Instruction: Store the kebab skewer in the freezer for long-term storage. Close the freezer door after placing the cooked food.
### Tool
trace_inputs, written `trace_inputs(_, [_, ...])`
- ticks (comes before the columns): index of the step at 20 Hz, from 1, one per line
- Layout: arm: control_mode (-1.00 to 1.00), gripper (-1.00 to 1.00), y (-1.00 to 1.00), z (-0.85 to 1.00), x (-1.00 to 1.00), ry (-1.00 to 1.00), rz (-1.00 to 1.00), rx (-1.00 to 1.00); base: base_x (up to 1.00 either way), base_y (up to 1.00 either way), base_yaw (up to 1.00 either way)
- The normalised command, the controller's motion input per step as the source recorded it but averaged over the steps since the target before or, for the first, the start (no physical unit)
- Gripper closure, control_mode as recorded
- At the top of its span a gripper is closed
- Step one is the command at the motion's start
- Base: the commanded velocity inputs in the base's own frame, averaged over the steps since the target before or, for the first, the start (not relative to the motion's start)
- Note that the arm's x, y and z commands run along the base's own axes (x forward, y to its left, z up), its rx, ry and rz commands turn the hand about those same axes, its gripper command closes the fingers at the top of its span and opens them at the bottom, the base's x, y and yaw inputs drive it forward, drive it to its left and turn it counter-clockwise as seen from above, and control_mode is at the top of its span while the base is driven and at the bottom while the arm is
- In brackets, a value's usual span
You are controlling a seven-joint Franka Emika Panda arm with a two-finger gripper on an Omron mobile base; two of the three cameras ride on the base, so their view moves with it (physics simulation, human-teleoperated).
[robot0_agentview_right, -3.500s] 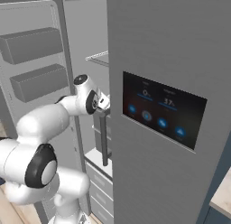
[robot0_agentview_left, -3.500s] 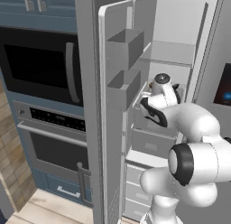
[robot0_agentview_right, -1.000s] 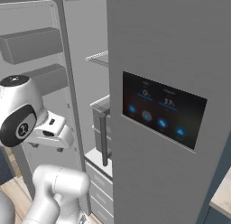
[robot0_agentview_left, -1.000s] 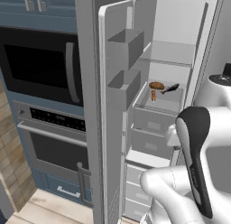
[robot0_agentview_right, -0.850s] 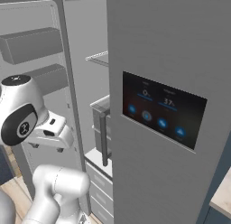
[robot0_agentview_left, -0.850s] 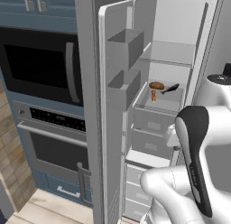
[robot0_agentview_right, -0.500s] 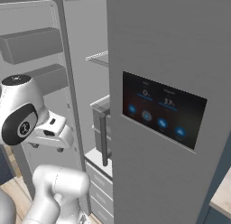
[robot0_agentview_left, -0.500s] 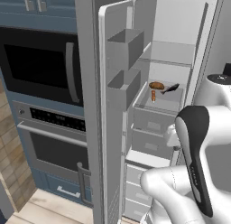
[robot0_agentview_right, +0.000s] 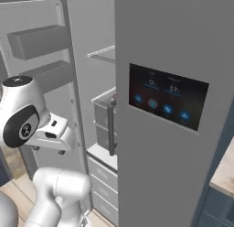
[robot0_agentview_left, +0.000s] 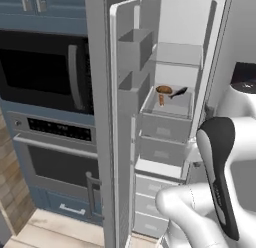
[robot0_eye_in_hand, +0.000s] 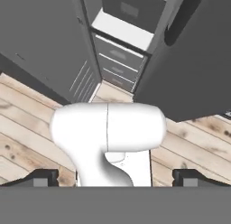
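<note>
Kebab skewer (robot0_agentview_left: 161, 99): small stick, upright-ish in white freezer drawer (robot0_agentview_left: 170, 109), just beside tan bun (robot0_agentview_left: 164, 89) and dark-handled item (robot0_agentview_left: 178, 92); exact long axis too small to judge. Freezer (robot0_agentview_left: 176, 67) open; freezer door (robot0_agentview_left: 121, 142) swung out left, bins on inner face. Claw (robot0_eye_in_hand: 115, 179) empty, jaws spread wide, aimed down at wood floor (robot0_eye_in_hand: 27, 123), well apart from skewer. Judgement: placing done; door closing remains, door lying left of arm. Door handle hidden.

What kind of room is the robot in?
It looks like a kitchen. There is a tall freezer with its freezer door open and food in a drawer, a black wall oven with a microwave above it, and a wooden floor.
</note>
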Motion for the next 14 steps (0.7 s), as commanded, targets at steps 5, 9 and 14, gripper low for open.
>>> trace_inputs(5, [1.00,-1.00,0.00,0.00,0.00,0.00,0.00,0.00,-0.74,0.08,-0.44])
trace_inputs(9, [1.00,-1.00,0.00,0.00,0.00,0.00,0.00,0.00,-0.57,0.24,-0.57])
trace_inputs(14, [1.00,-1.00,0.00,0.00,0.00,0.00,0.00,0.00,-0.64,0.31,-0.54])
